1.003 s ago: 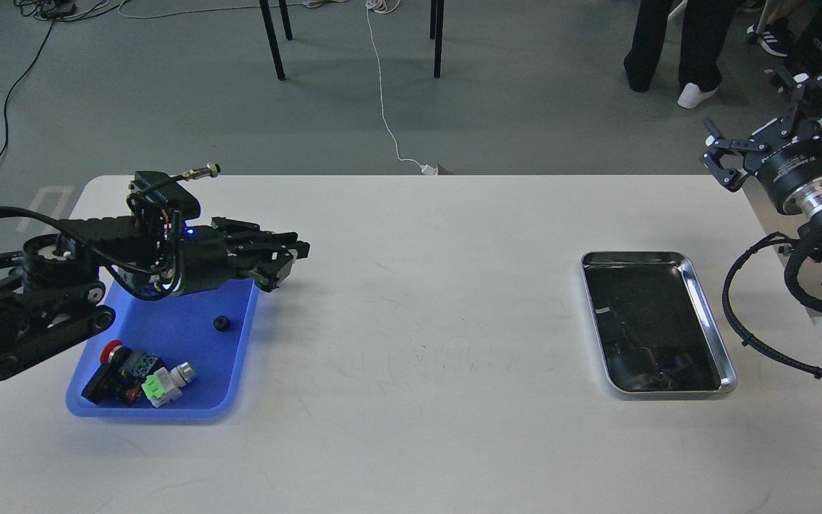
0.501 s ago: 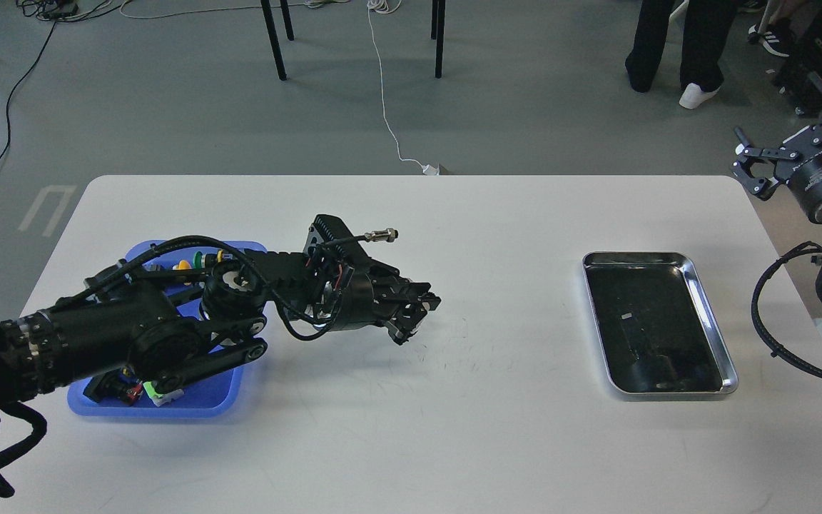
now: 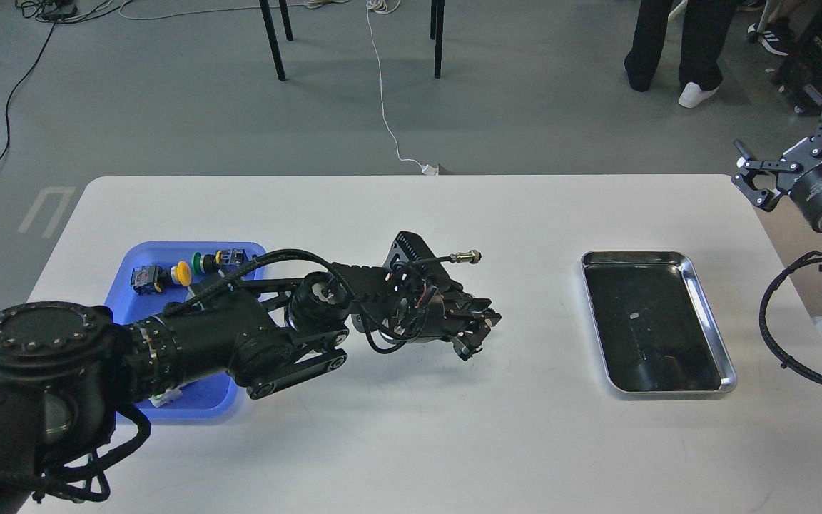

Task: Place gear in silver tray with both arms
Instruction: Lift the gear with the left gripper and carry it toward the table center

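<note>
Your left gripper [image 3: 479, 335] has swung from the blue tray [image 3: 133, 268] to mid-table, fingers drawn together, contents hidden; silver tray [image 3: 709, 314] nearer; right gripper [image 3: 789, 160] splayed, empty.

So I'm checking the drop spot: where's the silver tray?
In the head view, the silver tray lies on the table's right side, between the left gripper and the right gripper.

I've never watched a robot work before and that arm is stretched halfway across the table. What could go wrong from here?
The left tool hangs over bare table, well short of the silver tray; I cannot see a gear in it, so anything small it carries could drop unnoticed.

The left arm lies low over the blue tray and might nudge it or its parts.

The right tool waits off the table's far right corner, and any handover could misalign.
</note>
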{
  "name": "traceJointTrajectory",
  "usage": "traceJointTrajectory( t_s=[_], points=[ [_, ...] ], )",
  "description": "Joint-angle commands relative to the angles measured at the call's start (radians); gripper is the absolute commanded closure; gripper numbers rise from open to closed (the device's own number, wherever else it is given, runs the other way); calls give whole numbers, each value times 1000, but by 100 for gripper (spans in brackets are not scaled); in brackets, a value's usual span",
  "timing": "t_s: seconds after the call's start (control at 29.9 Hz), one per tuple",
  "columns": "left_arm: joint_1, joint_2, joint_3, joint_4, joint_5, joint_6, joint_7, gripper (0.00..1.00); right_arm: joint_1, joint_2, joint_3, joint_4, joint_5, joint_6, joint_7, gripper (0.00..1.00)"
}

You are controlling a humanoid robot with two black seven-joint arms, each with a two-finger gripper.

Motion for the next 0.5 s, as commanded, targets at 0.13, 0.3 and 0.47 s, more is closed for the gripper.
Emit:
traceJointTrajectory(
  t_s=[0.13, 0.3, 0.47],
  points=[
    [26, -6, 4, 96, 0, 1, 3, 83, 9, 3, -2, 7, -12, 0, -2, 0],
    [27, -6, 20, 100, 0, 1, 2, 81, 9, 3, -2, 16, -43, 0, 0, 0],
    [23, -6, 40, 100, -3, 5, 2, 72, 10, 5, -2, 16, -45, 0, -2, 0]
  ],
)
